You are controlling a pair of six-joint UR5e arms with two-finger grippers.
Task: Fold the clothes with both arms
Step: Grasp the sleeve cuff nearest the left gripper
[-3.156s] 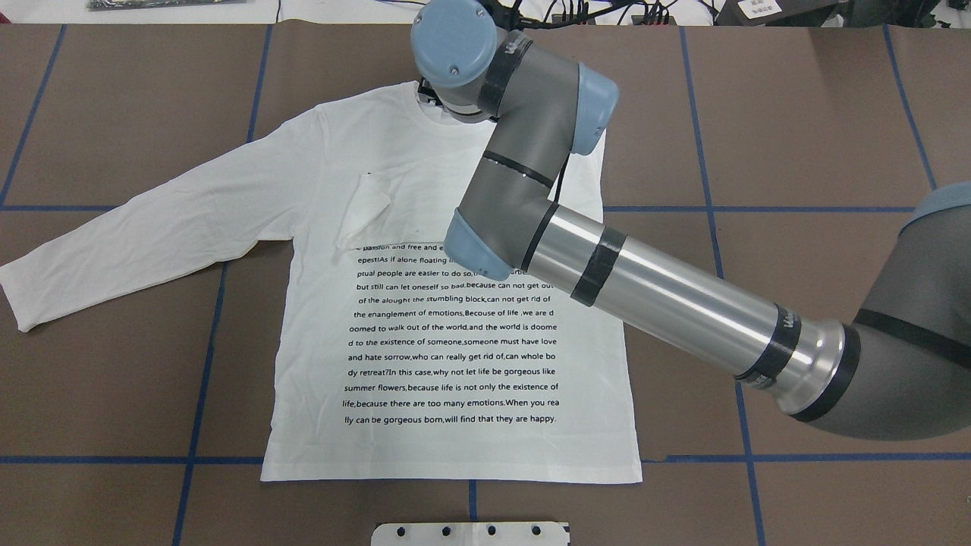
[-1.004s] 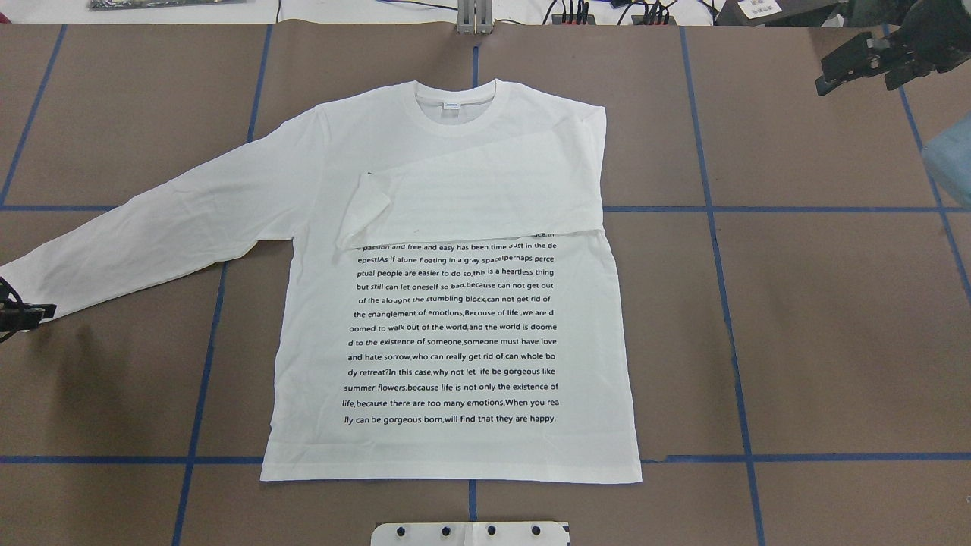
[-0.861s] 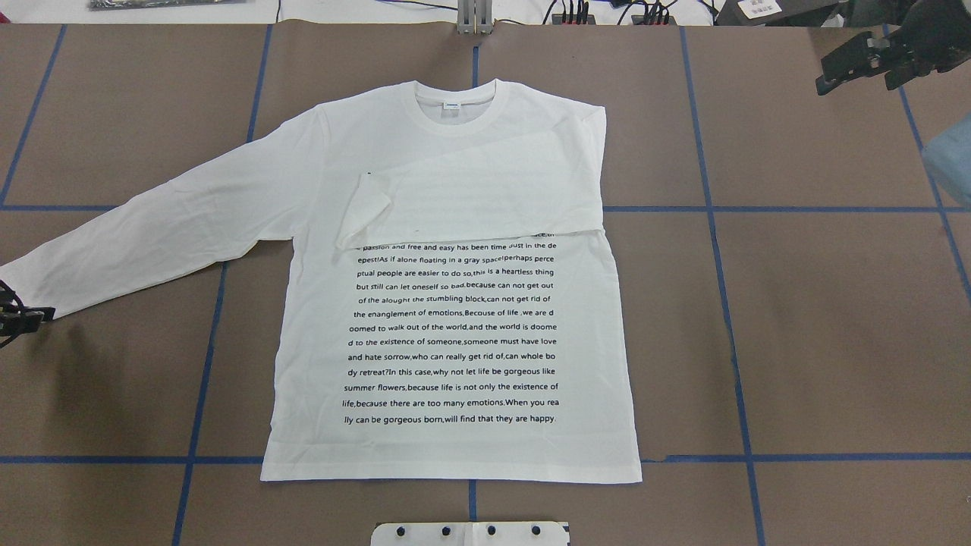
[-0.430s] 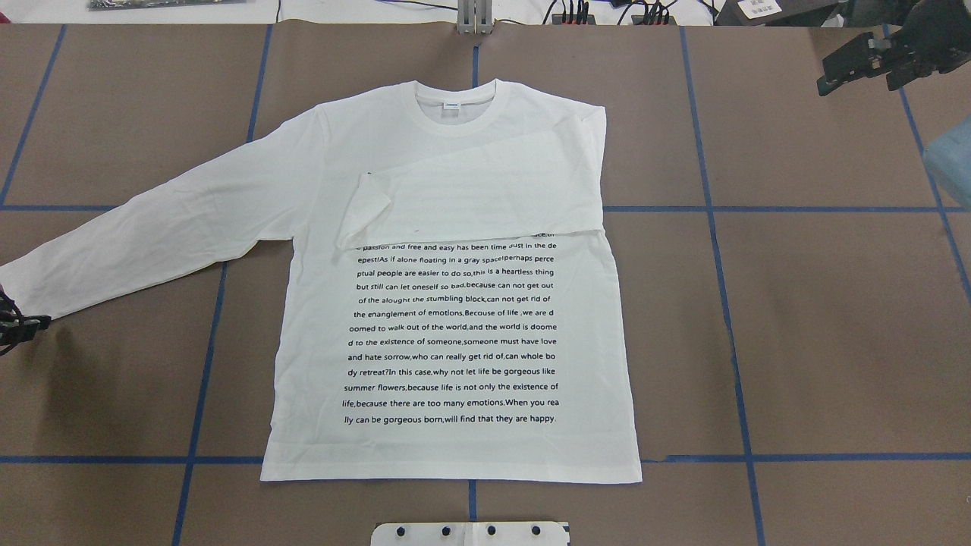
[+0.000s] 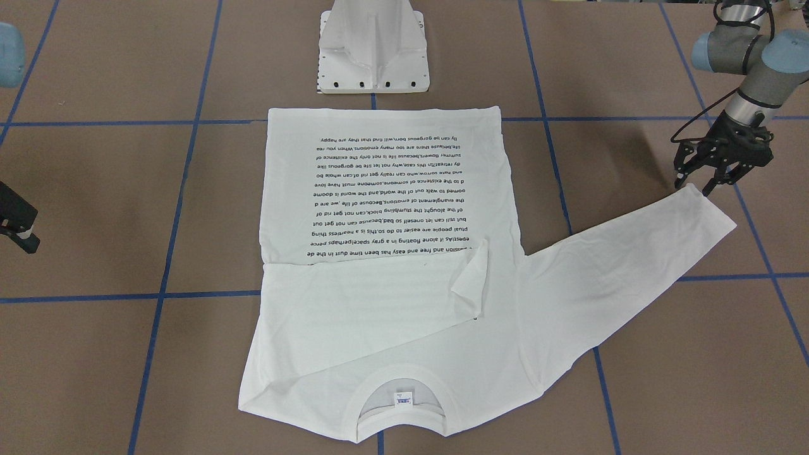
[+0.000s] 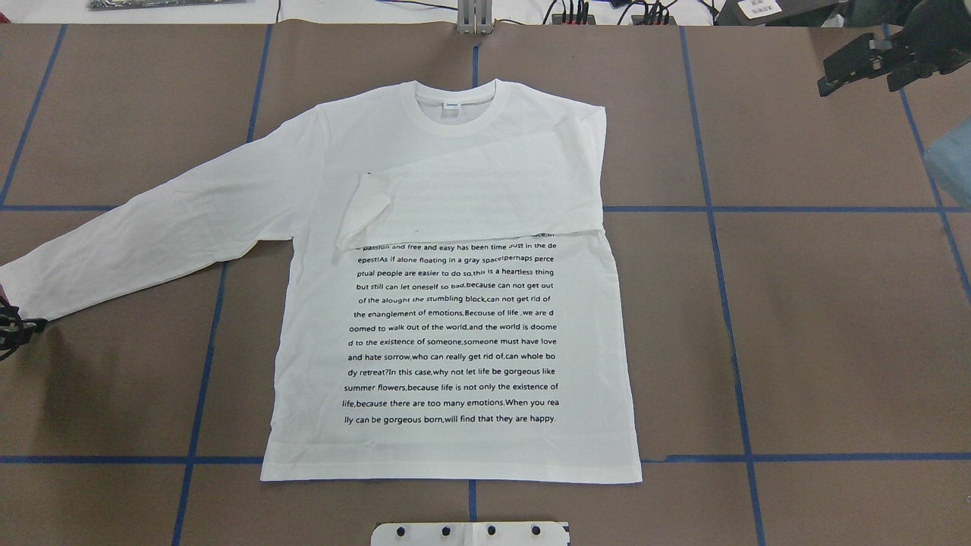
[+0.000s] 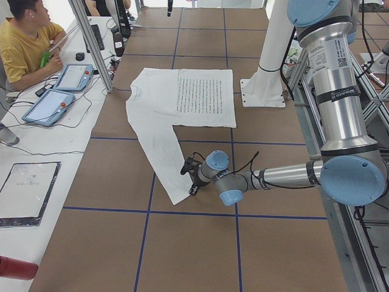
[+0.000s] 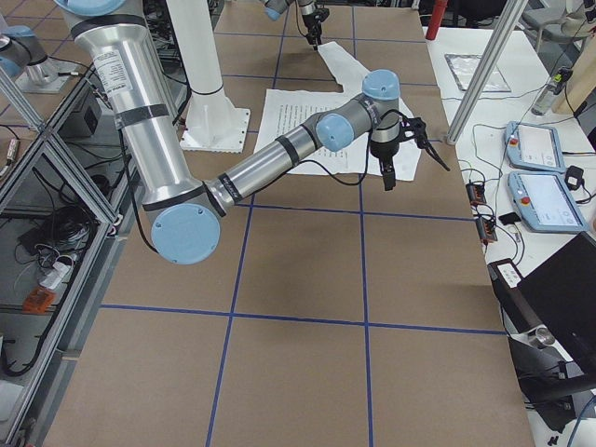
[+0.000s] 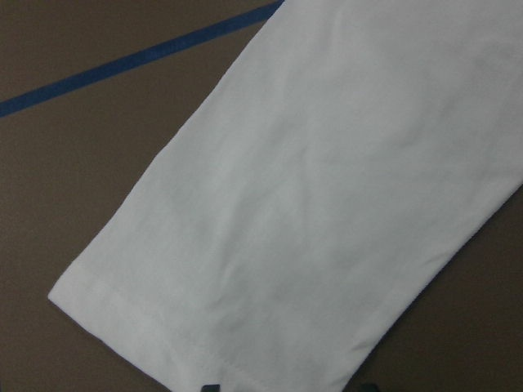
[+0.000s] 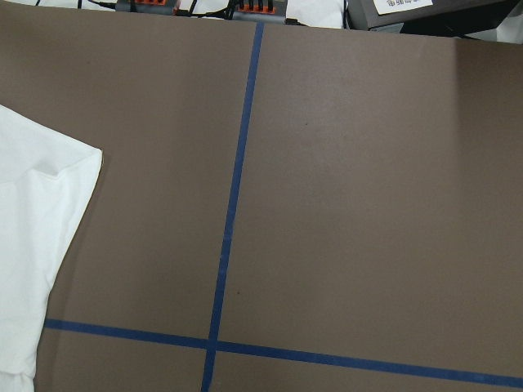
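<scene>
The clothes are one white long-sleeved T-shirt lying flat on the brown table, print side up. One sleeve is folded across the chest. The other sleeve stretches out to the overhead view's left, ending in a cuff. My left gripper stands open at that cuff. In the left wrist view its fingertips straddle the cuff's hem. My right gripper hangs open over bare table at the far right, well clear of the shirt.
The white pedestal base stands at the shirt's hem side. Blue tape lines grid the table. Cables and plugs line the far edge. A person sits at a side table with tablets.
The right arm, earlier over the collar, has pulled away to the far right. Over the last second the left gripper has shifted slightly toward the cuff's end at the view's left edge.
</scene>
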